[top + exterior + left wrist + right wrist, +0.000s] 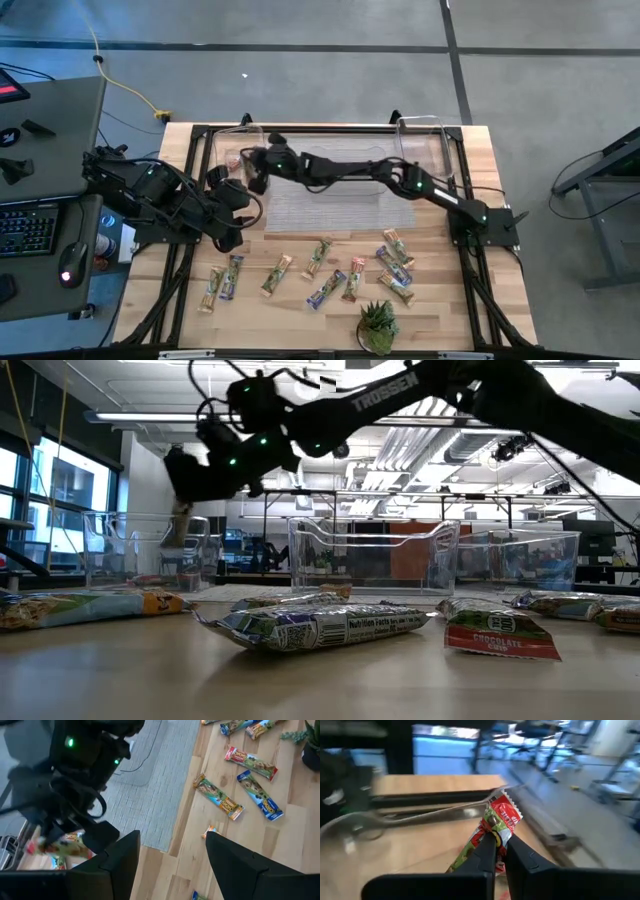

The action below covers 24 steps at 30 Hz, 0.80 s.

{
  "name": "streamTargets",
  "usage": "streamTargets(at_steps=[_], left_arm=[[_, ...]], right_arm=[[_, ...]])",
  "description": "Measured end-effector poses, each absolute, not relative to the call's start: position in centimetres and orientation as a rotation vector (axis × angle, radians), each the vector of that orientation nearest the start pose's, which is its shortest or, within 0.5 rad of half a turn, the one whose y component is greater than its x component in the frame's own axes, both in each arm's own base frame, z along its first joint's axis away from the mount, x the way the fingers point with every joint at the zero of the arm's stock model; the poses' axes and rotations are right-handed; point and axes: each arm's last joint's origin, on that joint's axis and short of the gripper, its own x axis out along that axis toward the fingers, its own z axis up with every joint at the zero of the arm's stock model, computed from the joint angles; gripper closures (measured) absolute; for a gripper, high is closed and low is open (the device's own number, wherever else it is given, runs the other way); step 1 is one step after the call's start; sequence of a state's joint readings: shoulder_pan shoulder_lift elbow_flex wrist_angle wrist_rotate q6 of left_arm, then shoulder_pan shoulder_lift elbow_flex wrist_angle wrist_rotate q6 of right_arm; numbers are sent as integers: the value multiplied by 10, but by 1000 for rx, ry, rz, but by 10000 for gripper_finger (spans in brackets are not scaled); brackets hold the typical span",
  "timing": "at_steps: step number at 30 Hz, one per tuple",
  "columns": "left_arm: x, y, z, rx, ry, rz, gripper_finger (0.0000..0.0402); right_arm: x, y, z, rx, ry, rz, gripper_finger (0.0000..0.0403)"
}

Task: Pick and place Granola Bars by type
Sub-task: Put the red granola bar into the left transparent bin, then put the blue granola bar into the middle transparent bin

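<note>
**Off-task items on and around the bench**

Wooden table [470, 150], light butcher-block top, black framing along its edges. A grey woven mat [330, 205] lies flat at the table's centre. Clear plastic bins stand along the far edge: one [225, 150] at the far left corner, one [425, 140] toward the far right; the low view shows them as see-through walls. A small green potted plant [377, 327] sits at the near edge, right of centre. Left of the table is a dark desk with a keyboard [28, 228] and a mouse [70, 262]. A yellow cable [120, 80] crosses the grey floor.
</note>
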<state>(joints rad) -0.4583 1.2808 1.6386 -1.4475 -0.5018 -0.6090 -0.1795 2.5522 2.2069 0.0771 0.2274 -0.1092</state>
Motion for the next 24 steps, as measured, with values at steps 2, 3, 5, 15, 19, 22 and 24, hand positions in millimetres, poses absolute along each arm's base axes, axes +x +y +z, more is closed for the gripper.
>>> streamTargets(at_steps=[2,3,5,15,19,22,24], left_arm=[[182,-74,416,-58,901,321,181],[182,-74,416,-58,901,321,181],[182,-74,416,-59,901,321,181],[182,-75,416,-72,917,299,181],[181,-76,414,-104,950,272,181],[179,-76,413,-145,987,265,181],[177,-76,412,-174,1026,248,181]], right_arm=[[577,-109,190,-91,308,-345,394],[578,-110,185,-76,312,-346,391],[579,-109,178,-66,331,-354,381],[578,-107,180,-132,331,-386,294],[576,-97,202,-195,303,-364,276],[571,-87,230,-224,279,-347,272],[566,-81,247,-251,290,-335,272]])
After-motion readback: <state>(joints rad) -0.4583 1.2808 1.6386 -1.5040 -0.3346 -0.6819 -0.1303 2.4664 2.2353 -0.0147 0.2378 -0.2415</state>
